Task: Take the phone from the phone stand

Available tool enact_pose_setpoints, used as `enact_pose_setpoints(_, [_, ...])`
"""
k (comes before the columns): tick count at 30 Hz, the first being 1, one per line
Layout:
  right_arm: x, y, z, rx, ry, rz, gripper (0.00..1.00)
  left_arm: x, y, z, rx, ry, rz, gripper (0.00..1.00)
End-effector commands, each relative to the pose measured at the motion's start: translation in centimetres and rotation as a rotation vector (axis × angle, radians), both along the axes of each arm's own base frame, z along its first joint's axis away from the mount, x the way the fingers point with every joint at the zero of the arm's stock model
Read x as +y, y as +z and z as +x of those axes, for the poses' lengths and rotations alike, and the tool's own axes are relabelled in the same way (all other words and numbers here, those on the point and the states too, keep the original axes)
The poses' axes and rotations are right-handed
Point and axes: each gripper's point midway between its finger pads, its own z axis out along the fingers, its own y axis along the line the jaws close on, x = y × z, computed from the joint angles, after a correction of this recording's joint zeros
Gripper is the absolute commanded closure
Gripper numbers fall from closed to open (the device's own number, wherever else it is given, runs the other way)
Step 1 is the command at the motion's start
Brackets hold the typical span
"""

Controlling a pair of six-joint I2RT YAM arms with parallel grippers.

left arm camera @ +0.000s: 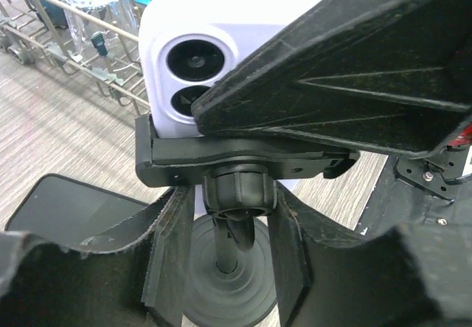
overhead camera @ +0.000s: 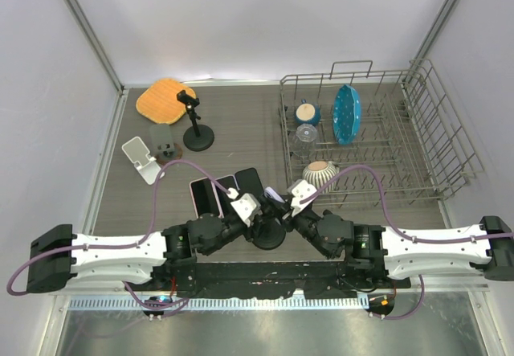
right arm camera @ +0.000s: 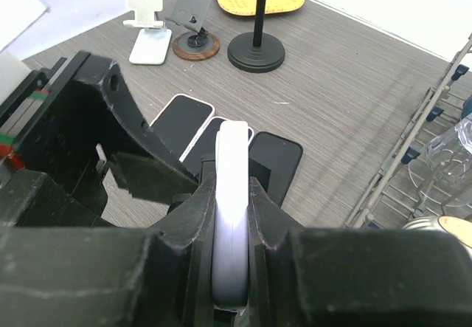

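Note:
The white phone [left arm camera: 177, 54] sits in the clamp of a black phone stand [left arm camera: 221, 153] with a round base [overhead camera: 269, 235] at the table's near middle. My left gripper [left arm camera: 228, 209] is closing on the stand's neck just under the clamp, one finger on each side of the ball joint. My right gripper [right arm camera: 232, 194] is shut on the phone [right arm camera: 234, 164], seen edge-on between its fingers. In the top view both grippers, left [overhead camera: 250, 210] and right [overhead camera: 291, 203], meet at the stand, with the phone [overhead camera: 273, 195] between them.
Three phones [overhead camera: 227, 186] lie flat just beyond the stand. Behind them stand a white stand [overhead camera: 143, 159], a small wooden-based stand [overhead camera: 166, 151] and a black stand [overhead camera: 197, 135], with a yellow cloth [overhead camera: 165, 100]. A wire dish rack [overhead camera: 361, 75] with dishes fills the right.

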Motion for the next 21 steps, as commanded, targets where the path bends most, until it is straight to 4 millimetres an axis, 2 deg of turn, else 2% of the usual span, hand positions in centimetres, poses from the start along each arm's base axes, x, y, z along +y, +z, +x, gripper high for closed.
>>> enact_pose_setpoints(1, [0.7, -0.2, -0.8, 0.046, 0.041, 0.049, 0.99, -0.2, 2.2, 1.0, -0.049, 0.041, -0.074, 0.62])
enact_pose_setpoints(2, [0.8, -0.3, -0.9, 0.052, 0.048, 0.04, 0.99, -0.3, 2.3, 1.0, -0.05, 0.034, -0.077, 0.7])
enact_pose_setpoints(3, [1.1, -0.4, -1.0, 0.058, 0.056, 0.035, 0.99, -0.4, 2.3, 1.0, -0.05, 0.033, -0.077, 0.87])
enact_pose_setpoints(4, [1.2, -0.6, -1.1, 0.065, 0.06, 0.03, 0.99, -0.4, 2.6, 1.0, -0.05, 0.038, -0.084, 0.97])
enact_pose_setpoints(5, [1.2, -1.1, -1.2, 0.073, 0.063, 0.006, 0.99, -0.4, 2.8, 1.1, -0.05, 0.044, -0.091, 1.0])
enact_pose_setpoints(9, [1.3, -2.0, -1.3, 0.086, 0.056, -0.036, 0.99, 0.6, 3.3, 2.3, -0.007, 0.155, -0.172, 1.0])
enact_pose_setpoints(14, [1.0, -3.7, -2.0, 0.109, 0.054, -0.101, 0.99, 3.2, 2.3, 4.3, 0.037, 0.367, -0.226, 1.0])
enact_pose_setpoints(21, [-1.4, -7.3, -3.6, 0.179, 0.021, -0.199, 0.99, 5.8, 0.6, 5.6, 0.113, 0.555, -0.276, 1.0])
